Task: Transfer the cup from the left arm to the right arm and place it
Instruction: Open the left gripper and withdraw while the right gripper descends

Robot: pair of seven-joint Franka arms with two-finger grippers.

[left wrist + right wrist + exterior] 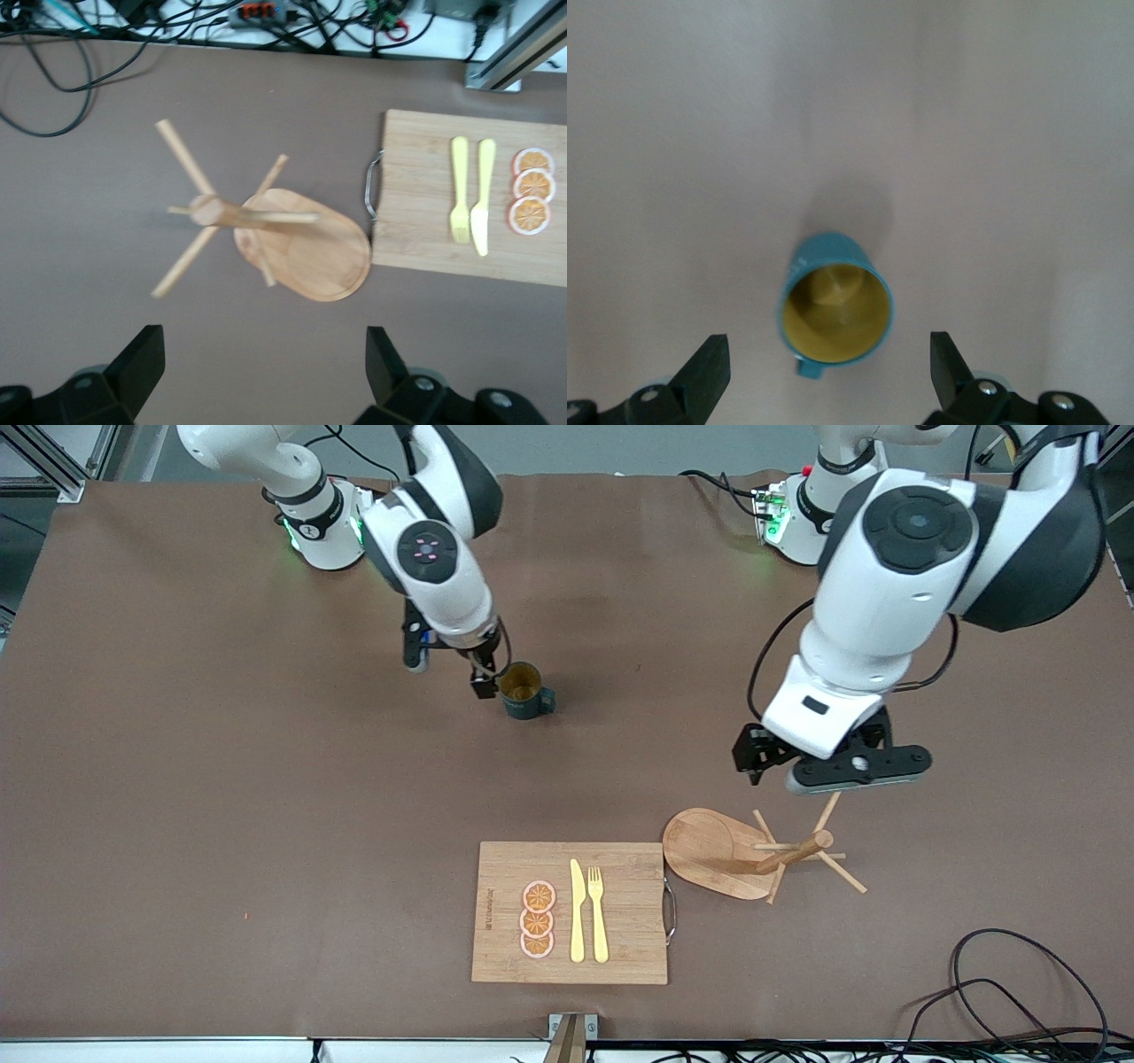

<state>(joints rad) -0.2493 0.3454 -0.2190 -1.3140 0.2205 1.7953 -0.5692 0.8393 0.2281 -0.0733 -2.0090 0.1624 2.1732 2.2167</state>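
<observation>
The cup (523, 690), a small dark teal mug with a yellowish inside, stands upright on the brown table, handle toward the left arm's end. It shows from above in the right wrist view (836, 308). My right gripper (448, 671) is open and empty, hovering close beside the cup, which shows just ahead of the gap between its fingers (828, 376). My left gripper (831, 769) is open and empty, up over the table near a wooden mug tree; the left wrist view (264, 372) shows nothing between its fingers.
A wooden mug tree (784, 856) with pegs stands on an oval base (709, 850). Beside it lies a wooden board (620, 948) with a yellow knife (577, 911), a fork (598, 912) and three orange slices (537, 919). Cables (1019, 992) lie at the near corner.
</observation>
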